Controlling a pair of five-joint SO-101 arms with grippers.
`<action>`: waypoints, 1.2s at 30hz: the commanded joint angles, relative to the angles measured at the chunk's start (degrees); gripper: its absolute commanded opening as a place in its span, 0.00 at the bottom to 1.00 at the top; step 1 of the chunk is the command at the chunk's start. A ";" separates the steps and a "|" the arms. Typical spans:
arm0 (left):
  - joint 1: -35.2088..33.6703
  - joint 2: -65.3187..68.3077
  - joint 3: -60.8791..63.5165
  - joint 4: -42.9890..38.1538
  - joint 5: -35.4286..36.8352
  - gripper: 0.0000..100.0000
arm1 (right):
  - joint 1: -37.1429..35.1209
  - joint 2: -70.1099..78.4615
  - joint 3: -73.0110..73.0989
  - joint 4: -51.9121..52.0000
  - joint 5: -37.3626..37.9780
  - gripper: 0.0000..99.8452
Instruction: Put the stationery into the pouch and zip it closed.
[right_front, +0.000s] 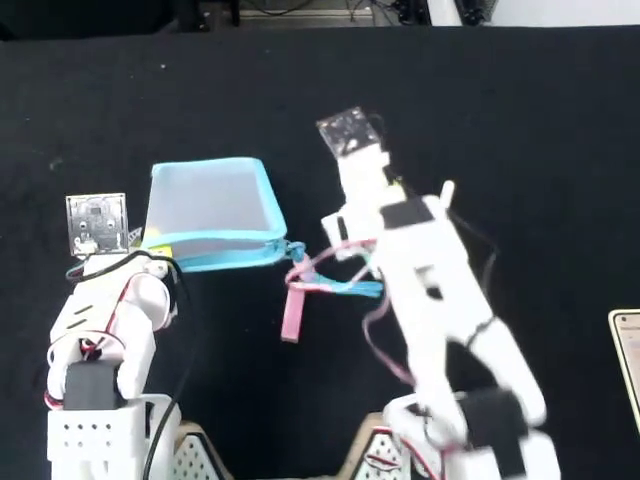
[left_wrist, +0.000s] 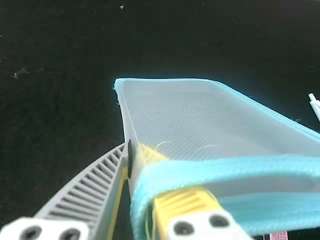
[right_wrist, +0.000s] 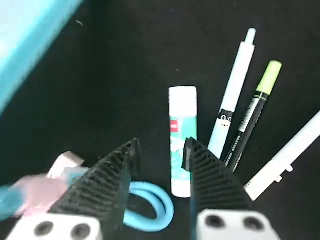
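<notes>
Noting positions: pouch (right_front: 210, 205) lies left of centre on the table, with the left claw (left_wrist: 135, 155) clenched on its rim. It is soft mesh, likely floppy. Right claw (right_wrist: 161, 147) is released, jaws apart above the glue stick (right_wrist: 182, 135). The stick looks light, stiff and slick; mid-barrel seems the best hold. Right wrist view lays out the stick and pens (right_wrist: 232, 100) side by side, where the high view has the arm over that spot.

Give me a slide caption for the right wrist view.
Right gripper, jaws open, by the glue stick; pens alongside.
</notes>
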 joint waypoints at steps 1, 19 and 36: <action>-0.40 -0.53 -0.48 -0.53 0.97 0.03 | 3.08 7.34 -8.57 -1.41 -0.09 0.13; -0.40 -0.53 -0.48 -0.35 0.88 0.03 | 3.08 32.31 -26.77 2.20 3.60 0.13; -0.40 -0.53 -0.40 -0.26 0.70 0.03 | 6.07 19.12 -28.35 19.60 5.98 0.01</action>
